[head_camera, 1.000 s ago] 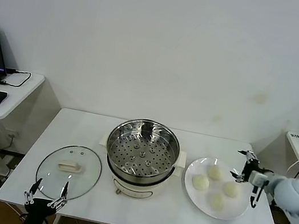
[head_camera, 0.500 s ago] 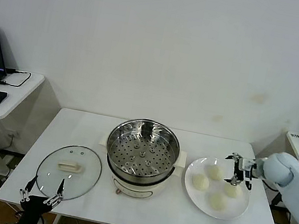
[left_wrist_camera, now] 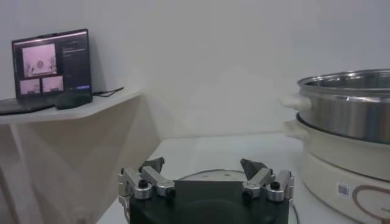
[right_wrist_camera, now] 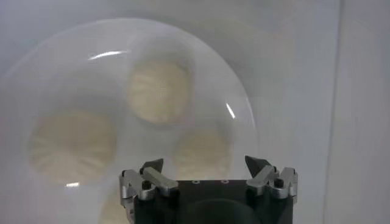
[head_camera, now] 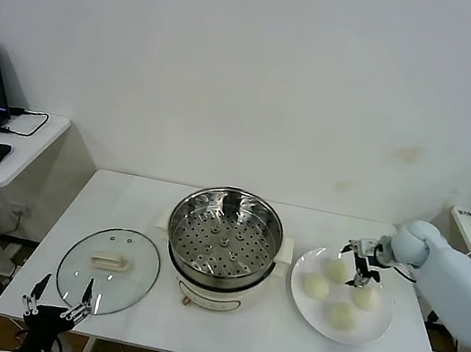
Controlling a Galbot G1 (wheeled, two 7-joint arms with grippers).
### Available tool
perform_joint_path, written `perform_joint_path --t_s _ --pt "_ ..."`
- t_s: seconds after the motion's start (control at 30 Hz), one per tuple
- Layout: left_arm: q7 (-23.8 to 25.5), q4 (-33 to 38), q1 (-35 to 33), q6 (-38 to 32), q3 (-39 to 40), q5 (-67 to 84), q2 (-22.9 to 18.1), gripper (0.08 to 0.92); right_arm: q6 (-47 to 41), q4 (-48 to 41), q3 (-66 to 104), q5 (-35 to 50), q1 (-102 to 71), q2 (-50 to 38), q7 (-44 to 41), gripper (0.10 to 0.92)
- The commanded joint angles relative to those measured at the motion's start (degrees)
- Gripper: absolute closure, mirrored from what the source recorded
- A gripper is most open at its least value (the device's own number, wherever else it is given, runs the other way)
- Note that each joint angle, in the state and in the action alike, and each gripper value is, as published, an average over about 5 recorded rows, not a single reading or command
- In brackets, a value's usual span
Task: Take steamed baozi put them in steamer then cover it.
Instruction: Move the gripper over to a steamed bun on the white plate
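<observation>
1. Head view: the bench point(head_camera: 216, 337) carries everything in a row, with the cover point(head_camera: 107, 270) on the robot's left, the steamer point(head_camera: 224, 238) in the middle and the plate point(head_camera: 376, 333) on the right, so each arm has its own piece within reach.
2. The steamer stands open, its perforated basket bare; it is ready to receive the buns, none of which is in it yet.
3. The cover lies flat on the bench just beside the steamer, handle up, probably parked there until loading is done.
4. The plate holds the four steamed baozi point(head_camera: 316, 286), near one another.
5. The right hand point(head_camera: 359, 259) hangs over the plate's far side, fingers spread wide and holding nothing. In the right wrist view one bun point(right_wrist_camera: 159, 91) lies ahead of the fingertips, others beside and beneath them.
6. The left hand point(head_camera: 54, 306) waits at the bench's near edge below the cover, fingers wide apart, empty.
</observation>
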State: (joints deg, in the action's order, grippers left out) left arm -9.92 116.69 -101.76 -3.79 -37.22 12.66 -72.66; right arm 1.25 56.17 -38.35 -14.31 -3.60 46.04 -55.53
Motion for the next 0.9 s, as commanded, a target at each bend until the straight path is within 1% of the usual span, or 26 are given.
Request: perform_joint_path --t_s 0.03,0.47,0.6,0.77,0.83,0.9 --pt "0.0 -0.4 0.1 -0.2 -0.4 0.2 0.1 0.177 1.7 -6.8 -1.5 -3.5 1.5 4.2 -1.2 0.203" --pt "0.1 -0.7 0.4 -0.4 -0.6 0.3 0.3 0.177 0.1 -9.4 -0.5 -4.0 0.4 6.4 0.4 0.213" --pt "0.1 -0.7 0.5 -0.5 -0.6 0.3 0.4 0.177 -0.5 -9.3 -0.5 -3.9 0.3 6.6 0.2 0.261" --pt "0.1 -0.7 0.5 -0.5 -0.6 0.3 0.3 0.177 -0.7 -9.1 -0.7 -3.8 0.4 6.3 0.0 0.378" --pt "0.1 -0.7 0.5 -0.6 -0.6 0.3 0.3 0.177 -0.7 -8.6 -0.8 -3.6 0.5 6.0 -0.3 0.413" --pt "0.2 -0.6 0.5 -0.6 -0.6 0.3 0.4 0.177 -0.8 -7.7 -1.1 -3.0 0.7 5.4 -0.6 0.426"
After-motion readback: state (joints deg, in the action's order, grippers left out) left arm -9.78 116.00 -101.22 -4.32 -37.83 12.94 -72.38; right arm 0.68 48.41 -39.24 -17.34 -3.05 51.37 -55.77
